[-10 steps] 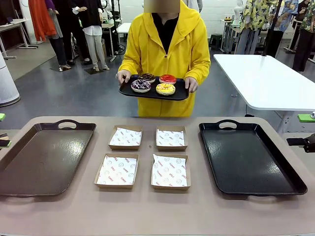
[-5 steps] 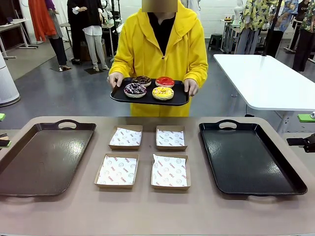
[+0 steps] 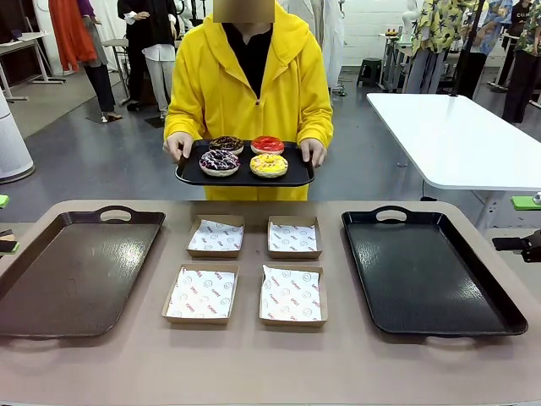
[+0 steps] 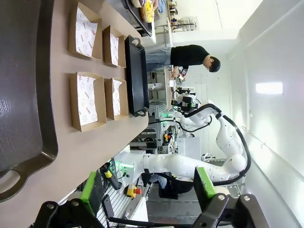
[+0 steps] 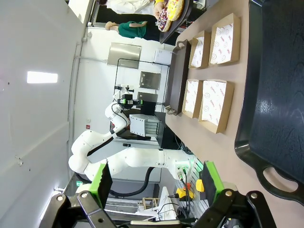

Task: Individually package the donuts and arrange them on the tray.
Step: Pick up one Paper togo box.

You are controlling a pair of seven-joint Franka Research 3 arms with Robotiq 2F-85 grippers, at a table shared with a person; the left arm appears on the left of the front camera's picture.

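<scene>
Jaws: left gripper (image 4: 148, 187) and right gripper (image 5: 156, 183) both stand wide with nothing between the pads, each looking along the table (image 3: 270, 364) from its own side.
Donuts: red donut (image 3: 267, 145), yellow donut (image 3: 269, 165), chocolate donut (image 3: 226, 144) and purple sprinkled donut (image 3: 219, 161) sit close together on a small carried tray (image 3: 297, 176). The person (image 3: 249, 85) holds it in the air at the far edge, well apart from both grippers.
Boxes: four paper-lined boxes (image 3: 200, 294) lie empty mid-table, between the brown tray (image 3: 76, 271) and the black tray (image 3: 423, 271).
Stage: judged as the very start, with nothing packaged.
Risk, reach: closing on a donut while the carried tray is in the air could tip it or brush the person's hands.
Risk, grip: the donuts are tightly packed, so a finger may smear a neighbour's icing.
Risk, drop: a loose paper liner could shift under a donut.
Unclear: how soft the icing is can't be told at this distance.
</scene>
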